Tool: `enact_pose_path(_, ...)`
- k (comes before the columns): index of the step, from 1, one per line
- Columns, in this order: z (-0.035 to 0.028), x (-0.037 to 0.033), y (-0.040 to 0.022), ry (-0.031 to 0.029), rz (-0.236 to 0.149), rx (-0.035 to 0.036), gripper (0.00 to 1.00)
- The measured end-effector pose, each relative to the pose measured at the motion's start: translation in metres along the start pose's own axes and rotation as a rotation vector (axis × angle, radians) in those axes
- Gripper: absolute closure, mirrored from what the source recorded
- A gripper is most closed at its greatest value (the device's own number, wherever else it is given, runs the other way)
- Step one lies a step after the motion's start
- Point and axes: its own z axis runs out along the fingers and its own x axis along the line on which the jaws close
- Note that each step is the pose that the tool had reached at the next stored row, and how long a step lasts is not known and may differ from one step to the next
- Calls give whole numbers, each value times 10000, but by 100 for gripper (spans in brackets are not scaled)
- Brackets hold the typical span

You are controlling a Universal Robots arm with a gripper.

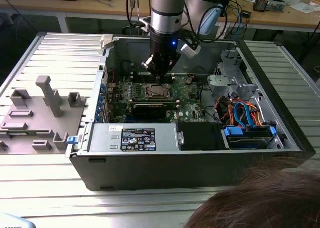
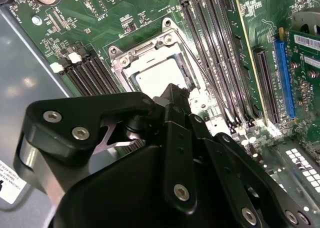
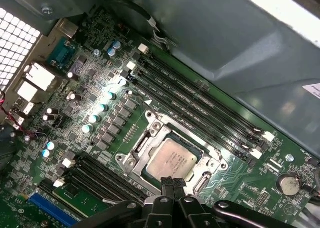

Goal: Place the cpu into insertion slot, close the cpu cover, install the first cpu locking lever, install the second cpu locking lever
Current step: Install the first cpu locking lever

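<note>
The cpu lies flat in the insertion slot on the green motherboard, its silvery-tan top facing up. The cpu cover, a silvery frame plate, lies down around it, and the chip shows through its window. A thin wire locking lever runs along one side of the socket. My gripper hovers just over the socket's edge, its black fingertips together with nothing between them. In the exterior view the gripper hangs straight above the socket inside the open case.
Black memory slots flank the socket on both sides. A black card sits just in front of the socket. The drive cage and coloured cables fill the case on the exterior view's right. A person's hair shows at the lower edge.
</note>
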Motion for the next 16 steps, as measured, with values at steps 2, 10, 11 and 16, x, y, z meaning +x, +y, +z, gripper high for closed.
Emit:
enact_pose_path(2, 0, 0, 0, -2, -85, 2, 89)
enact_pose_path(10, 0, 0, 0, -9, -444, 9, 89)
enact_pose_path(11, 0, 0, 0, -9, -476, 9, 89)
enact_pose_path(16, 0, 0, 0, -16, -784, 16, 89)
